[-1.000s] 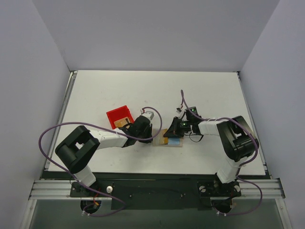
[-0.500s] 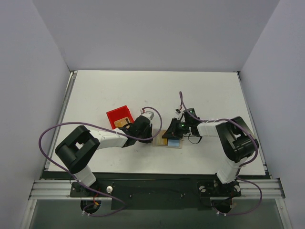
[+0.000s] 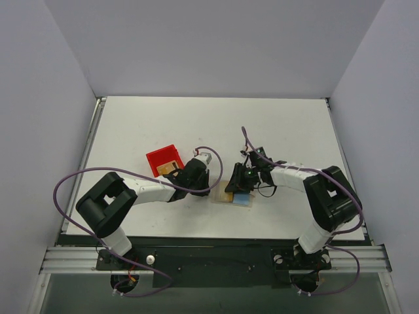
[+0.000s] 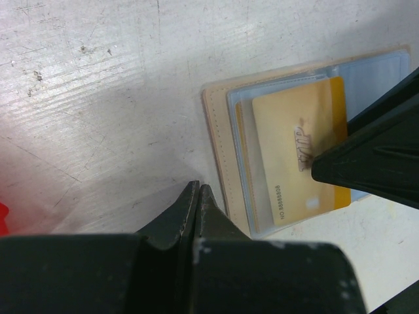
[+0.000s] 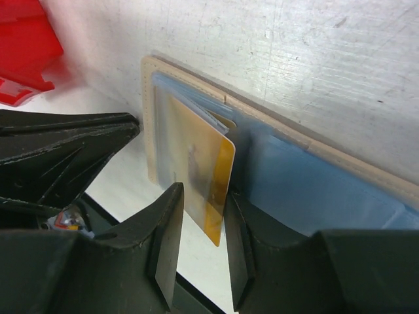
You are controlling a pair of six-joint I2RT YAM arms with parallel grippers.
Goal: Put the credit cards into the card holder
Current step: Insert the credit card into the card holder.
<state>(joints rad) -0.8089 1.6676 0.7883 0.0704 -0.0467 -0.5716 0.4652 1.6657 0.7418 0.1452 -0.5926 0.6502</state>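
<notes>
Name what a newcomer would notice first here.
An orange-yellow credit card lies partly tucked into the open card holder at the near middle of the table. The right claw straddles the card's corner, fingers apart, while the shut left claw sits beside the holder. A red bin stands to the left.

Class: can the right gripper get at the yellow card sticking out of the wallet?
Probably yes: the right gripper, jaws open, straddles the free edge of the card; the shut left gripper sits by the wallet, off the card.

Left arm [image 3: 152, 190], right arm [image 3: 291, 175] reaching inward, meeting mid-scene; left gripper [image 4: 198, 191] pinching fully closed; right gripper [image 5: 203, 199] gaping slightly.
</notes>
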